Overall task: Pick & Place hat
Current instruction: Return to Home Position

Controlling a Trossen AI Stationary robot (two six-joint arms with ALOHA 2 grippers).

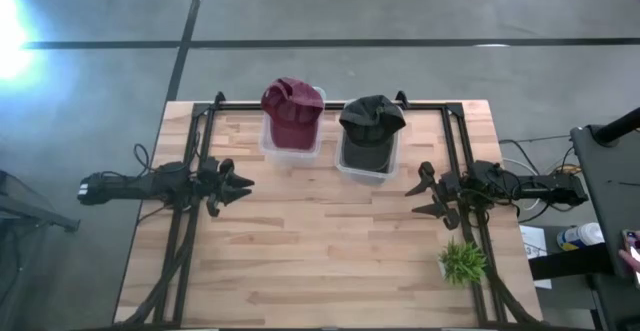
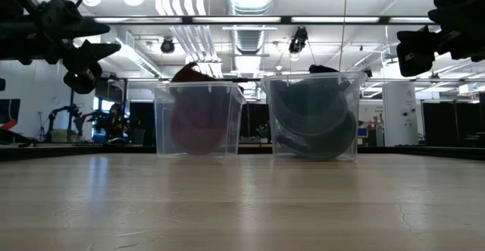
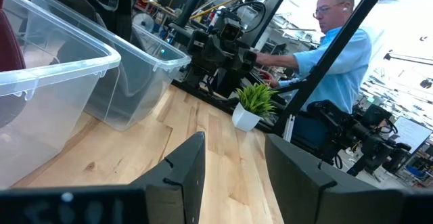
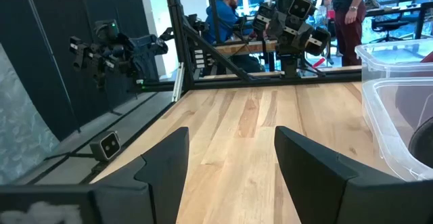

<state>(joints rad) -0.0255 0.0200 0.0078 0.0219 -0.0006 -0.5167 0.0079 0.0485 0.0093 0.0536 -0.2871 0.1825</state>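
A maroon cap (image 1: 292, 102) sits in the left clear bin (image 1: 291, 143), bulging over its rim. A dark grey cap (image 1: 372, 119) sits in the right clear bin (image 1: 366, 163). Both bins stand near the table's far edge; the low view shows the maroon cap (image 2: 197, 122) and the dark cap (image 2: 314, 120) through the bin walls. My left gripper (image 1: 243, 183) hovers open above the table at the left, in front of the maroon bin. My right gripper (image 1: 414, 193) hovers open at the right, in front of the dark bin. Neither touches anything.
A small potted plant (image 1: 462, 262) stands at the table's near right corner. The wood tabletop (image 1: 330, 251) lies bare between the arms and toward the near edge. People show in the room beyond, one in a blue shirt (image 3: 338, 48).
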